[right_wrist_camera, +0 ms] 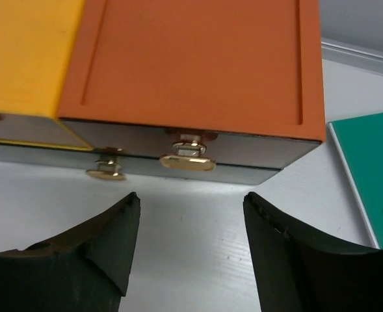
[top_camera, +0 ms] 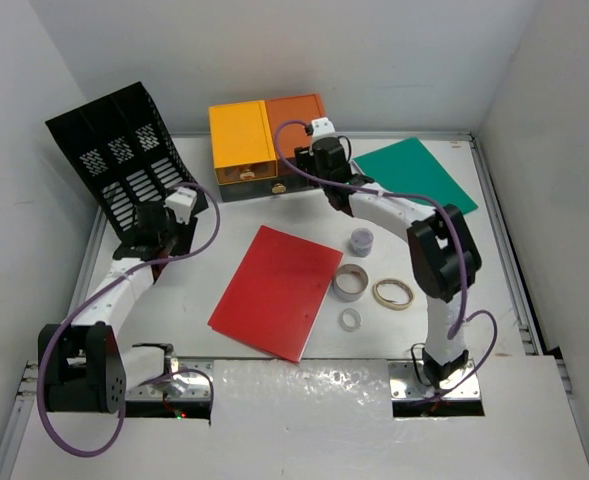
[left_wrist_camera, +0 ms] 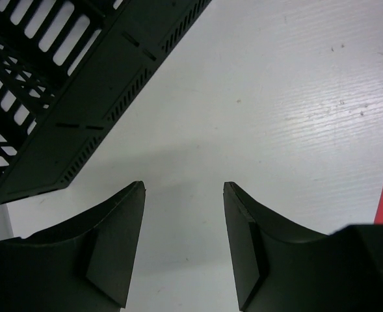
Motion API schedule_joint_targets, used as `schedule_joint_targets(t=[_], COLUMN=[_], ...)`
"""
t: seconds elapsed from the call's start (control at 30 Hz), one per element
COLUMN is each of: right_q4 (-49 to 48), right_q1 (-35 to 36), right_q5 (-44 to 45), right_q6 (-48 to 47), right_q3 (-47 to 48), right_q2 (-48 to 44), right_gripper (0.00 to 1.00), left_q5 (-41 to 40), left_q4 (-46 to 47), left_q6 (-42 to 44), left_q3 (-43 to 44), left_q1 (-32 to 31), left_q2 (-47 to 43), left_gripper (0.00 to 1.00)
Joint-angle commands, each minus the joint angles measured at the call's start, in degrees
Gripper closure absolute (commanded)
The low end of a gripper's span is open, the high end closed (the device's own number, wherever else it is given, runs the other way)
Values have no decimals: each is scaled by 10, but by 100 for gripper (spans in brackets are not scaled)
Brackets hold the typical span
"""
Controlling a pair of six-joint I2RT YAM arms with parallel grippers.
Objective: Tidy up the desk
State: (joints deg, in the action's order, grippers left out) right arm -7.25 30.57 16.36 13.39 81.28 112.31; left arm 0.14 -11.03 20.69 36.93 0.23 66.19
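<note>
We only get a corner of the black file rack point(top_camera: 124, 150) in the left wrist view, plus a sliver of the red folder point(top_camera: 277, 290). The left fingers point(left_wrist_camera: 136, 208) hang spread wide and empty over bare surface point(top_camera: 494, 300). The right fingers point(right_wrist_camera: 127, 221) are wide and empty too, just in front of the yellow-and-orange drawer box point(top_camera: 267, 140). From above, that arm covers part of its front. A few tape rolls point(top_camera: 339, 288) sit right of the red folder, with the green folder point(top_camera: 419, 172) at the far right.
</note>
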Motion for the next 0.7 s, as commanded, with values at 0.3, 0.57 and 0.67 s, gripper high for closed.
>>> schedule_joint_targets(t=[0.3,0.57,0.67], right_q4=[-59,-80,-101], right_q1=[28,31,31], right_q5=[117,169,179], right_q6=[-12,-13,-14], right_q3=[112,128,115], right_q2=[104,134,131], right_gripper=[34,39,48], left_q5=[8,18,22], left_q4=[66,58,57], left_q6=[17,20,20], left_q3=[6,9,10], left_q1=[11,11,10], left_q2=[25,26,28], left_gripper=[50,50,49])
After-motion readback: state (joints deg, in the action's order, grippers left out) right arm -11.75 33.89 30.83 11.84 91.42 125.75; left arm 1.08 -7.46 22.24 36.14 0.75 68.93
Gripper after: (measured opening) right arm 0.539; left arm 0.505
